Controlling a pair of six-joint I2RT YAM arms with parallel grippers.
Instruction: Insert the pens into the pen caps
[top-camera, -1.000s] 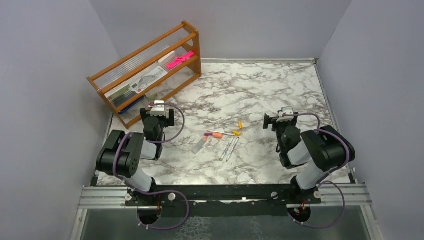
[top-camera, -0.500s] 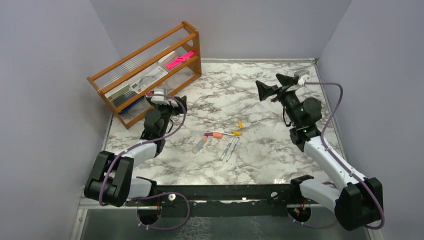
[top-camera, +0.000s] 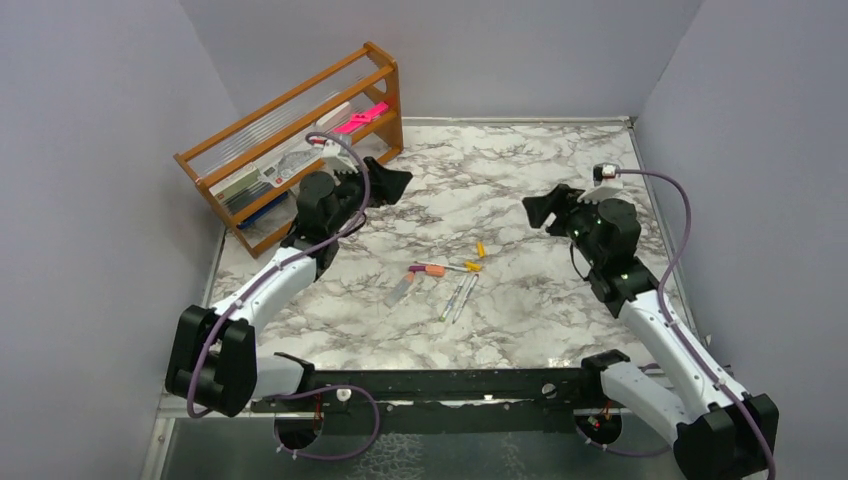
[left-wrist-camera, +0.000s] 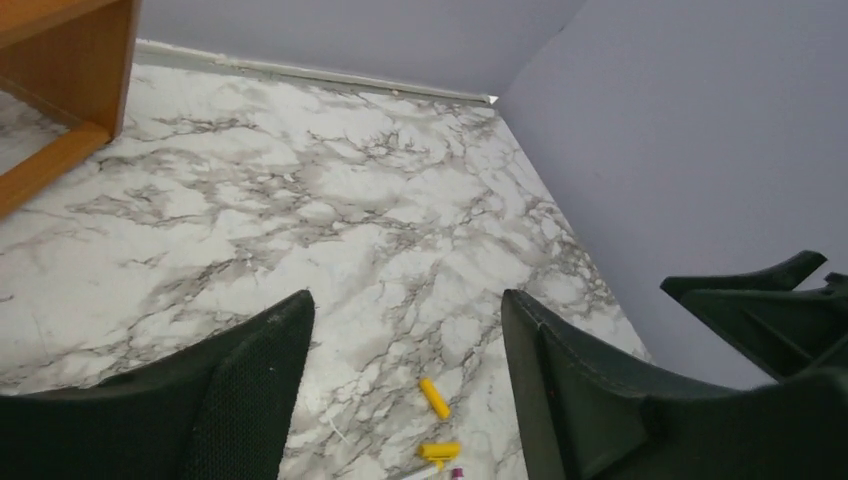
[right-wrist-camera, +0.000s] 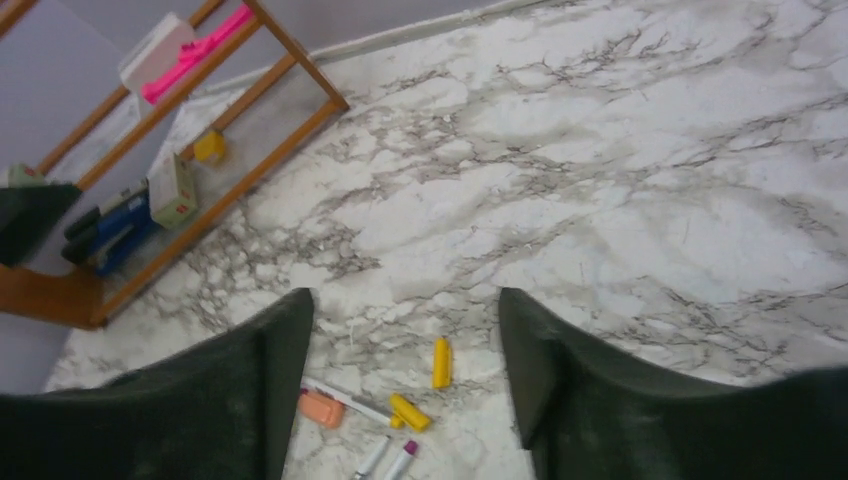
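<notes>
Movement is the news: within the last second both arms unfold from a tucked pose at the near edge and reach out over the marble table (top-camera: 520, 160). The left gripper (top-camera: 388, 182) now hangs at the far left, just beside the wooden rack (top-camera: 300, 140). The right gripper (top-camera: 540, 208) sits on the right, pointing toward the middle. Both pincers stand apart with nothing between the fingers, and both wrist views show yellow caps and pens on the marble beyond the gap. I judge this to be the approach, with no pen or cap picked up yet.

The pens (top-camera: 455, 297) lie untouched in a loose cluster at the table's centre, between the two grippers and nearer than either. They are slim pale barrels, one with a purple end. The pen caps lie at the far edge of that cluster. One yellow cap (top-camera: 481, 249) lies alone, an orange-pink cap (top-camera: 433, 270) lies to the left, and a second yellow cap (top-camera: 472, 266) lies at the tip of a thin white barrel. Whether that one is already seated on the barrel, I cannot tell.
</notes>
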